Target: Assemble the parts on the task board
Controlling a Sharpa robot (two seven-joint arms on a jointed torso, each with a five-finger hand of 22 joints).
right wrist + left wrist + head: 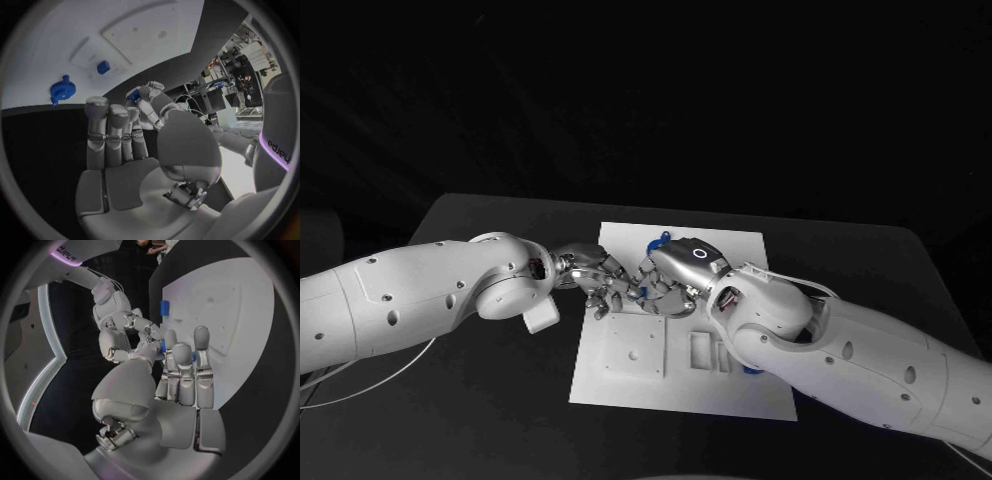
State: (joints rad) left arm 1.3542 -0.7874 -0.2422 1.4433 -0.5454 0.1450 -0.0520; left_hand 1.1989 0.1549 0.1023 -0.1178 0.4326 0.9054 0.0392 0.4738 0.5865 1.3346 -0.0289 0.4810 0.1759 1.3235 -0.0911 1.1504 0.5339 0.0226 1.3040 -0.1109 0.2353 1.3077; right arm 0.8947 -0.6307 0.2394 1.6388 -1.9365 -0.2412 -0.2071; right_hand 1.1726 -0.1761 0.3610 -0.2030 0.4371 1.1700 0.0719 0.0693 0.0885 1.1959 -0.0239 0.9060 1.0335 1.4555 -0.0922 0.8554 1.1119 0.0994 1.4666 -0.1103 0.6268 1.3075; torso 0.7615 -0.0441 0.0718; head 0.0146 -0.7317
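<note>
While both hands meet over the middle of the task board (678, 392), a small blue part (162, 346) sits between their fingertips; the left wrist view shows it at the tips of the right hand (128, 335) and just beside the left hand's fingers (185, 371), and the right wrist view shows a blue part (132, 94) pinched at the tips of the left hand (150, 102). Which hand carries the weight cannot be told, though both appear to pinch it. From the head view the left hand (593, 275) and right hand (678, 268) touch above the board's far half, with a blue part (658, 240) peeking out just beyond the right hand. On the board, a round blue part (62, 89) lies near one edge, and a small blue block (103, 67) stands well apart from it. Another blue part (165, 307) sits at the board's edge in the left wrist view. A raised square plate (632, 349) and slotted recesses (708, 350) fill the near half. Bare black table (488, 400) surrounds the board on every side.
</note>
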